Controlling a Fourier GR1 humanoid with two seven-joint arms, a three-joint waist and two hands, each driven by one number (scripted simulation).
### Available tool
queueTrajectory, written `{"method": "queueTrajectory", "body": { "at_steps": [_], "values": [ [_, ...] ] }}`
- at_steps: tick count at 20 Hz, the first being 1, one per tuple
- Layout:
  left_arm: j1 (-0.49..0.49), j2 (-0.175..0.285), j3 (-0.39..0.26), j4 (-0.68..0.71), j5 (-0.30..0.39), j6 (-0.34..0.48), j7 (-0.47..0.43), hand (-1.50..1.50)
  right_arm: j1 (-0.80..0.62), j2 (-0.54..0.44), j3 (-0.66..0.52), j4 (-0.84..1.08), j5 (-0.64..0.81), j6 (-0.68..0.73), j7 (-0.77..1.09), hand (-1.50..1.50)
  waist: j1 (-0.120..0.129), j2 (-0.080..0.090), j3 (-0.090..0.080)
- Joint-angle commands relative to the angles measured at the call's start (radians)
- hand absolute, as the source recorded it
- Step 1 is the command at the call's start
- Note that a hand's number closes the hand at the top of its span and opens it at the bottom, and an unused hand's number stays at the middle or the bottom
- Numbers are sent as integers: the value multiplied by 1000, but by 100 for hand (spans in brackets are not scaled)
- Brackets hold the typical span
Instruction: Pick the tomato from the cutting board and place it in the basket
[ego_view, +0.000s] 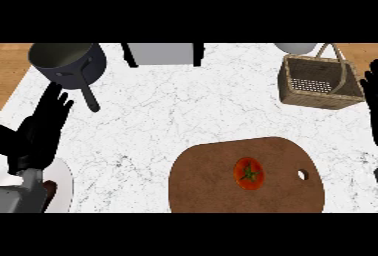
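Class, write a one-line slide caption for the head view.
Tomato on the cutting board, wicker basket far right behind it, left hand open at the left.

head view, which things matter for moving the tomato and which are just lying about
For the job: tomato, cutting board, basket.
Lying about: pot, white plate, grey box.

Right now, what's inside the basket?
Inside the basket only its own woven floor shows, with no item visible on it. Its near wall hides the strip of floor just behind it. The tomato sits on the cutting board.
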Motion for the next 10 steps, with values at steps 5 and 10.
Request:
{"method": "queueTrajectory", "body": {
  "at_steps": [5,10],
  "values": [
    [-72,144,-86,-37,-197,-100,-115,0,-95,255,290,-198,120,-80,-67,150,36,49,-13],
    [-93,147,-124,-6,-223,-143,-156,0,-118,509,455,-179,128,-317,-200,150,58,60,-14]
  ]
}}
